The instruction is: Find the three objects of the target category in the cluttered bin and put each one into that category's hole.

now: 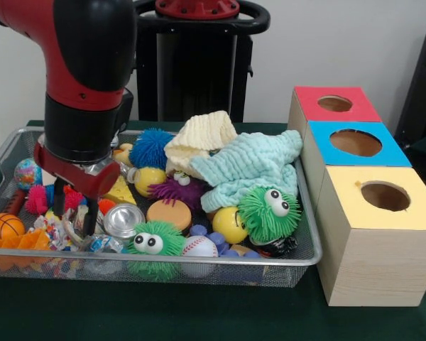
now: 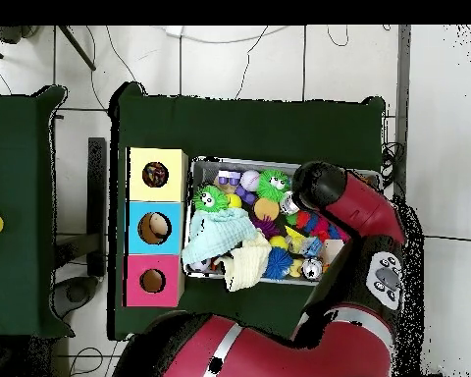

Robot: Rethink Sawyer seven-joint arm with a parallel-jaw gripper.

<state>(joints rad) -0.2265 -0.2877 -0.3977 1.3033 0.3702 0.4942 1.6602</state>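
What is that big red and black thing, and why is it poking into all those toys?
That is a robot arm. Its gripper, the claw at the end, is reaching down into a wire bin full of toys: fuzzy green balls with googly eyes, a baseball, a little basketball and two soft cloths. I cannot tell if it holds anything. Beside the bin stand three boxes with holes on top: red, blue and yellow. One picture looks from across the table; the other looks straight down from above.
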